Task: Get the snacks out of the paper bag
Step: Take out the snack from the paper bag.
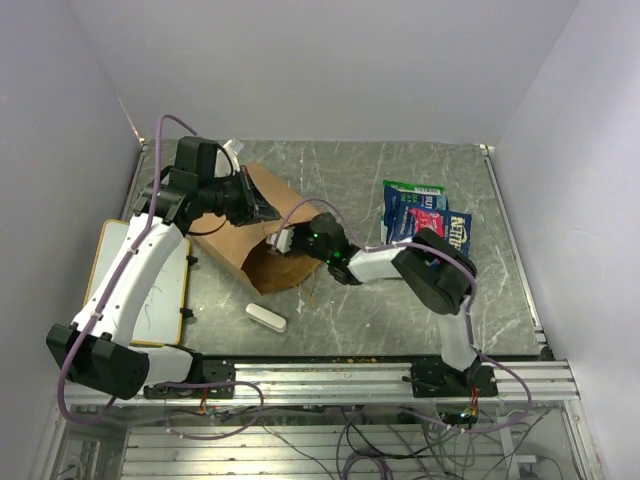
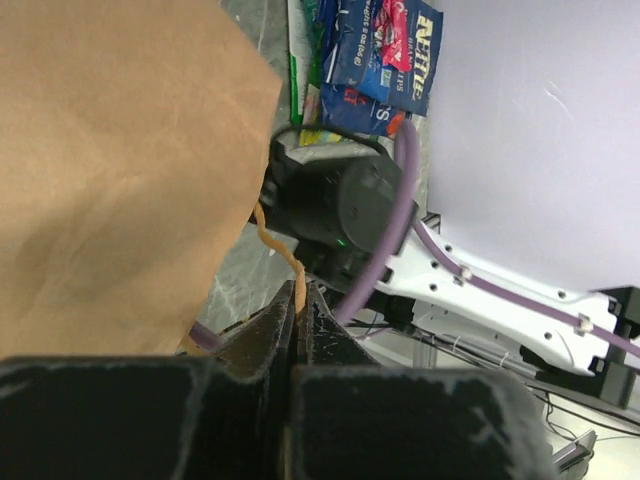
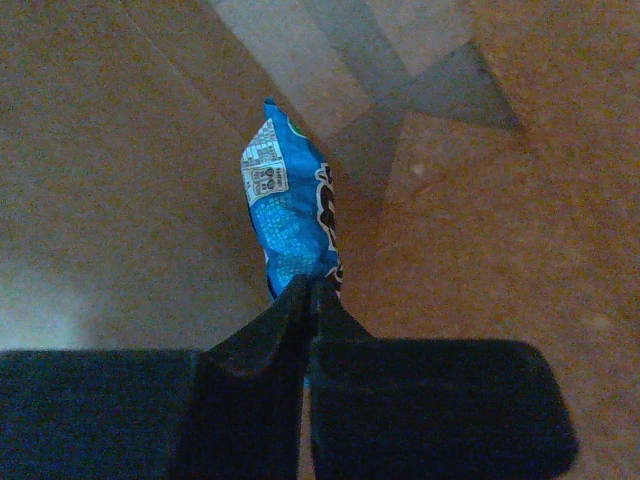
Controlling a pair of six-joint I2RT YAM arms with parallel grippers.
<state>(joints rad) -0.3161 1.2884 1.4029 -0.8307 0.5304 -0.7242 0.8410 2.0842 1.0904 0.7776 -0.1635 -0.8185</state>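
- the paper bag (image 1: 240,240) lies on its side on the table (image 1: 400,310), left of the middle. its open mouth faces near and right.
- inside the bag is a blue packet (image 3: 290,220). it looks light, thin and crinkly, and its shiny skin may be slippery.
- squeezing the packet's puffy middle could crush what is inside. the flat sealed edge is the best place to hold it.
- the right gripper (image 3: 310,292) is inside the bag's mouth. its fingers are pressed together on the edge of the blue packet, with almost no gap.
- the left gripper (image 2: 300,295) is pinched tight on the bag's thin twisted handle (image 2: 265,235). the handle is soft paper string and could tear if pulled hard.
- the bag is light and floppy. it will likely slide or fold unless the handle is held firm.
- other packets (image 1: 425,215) lie in a pile at the far right of the table, outside the bag.
- it is dim inside the bag, so there may be more packets that i cannot see.
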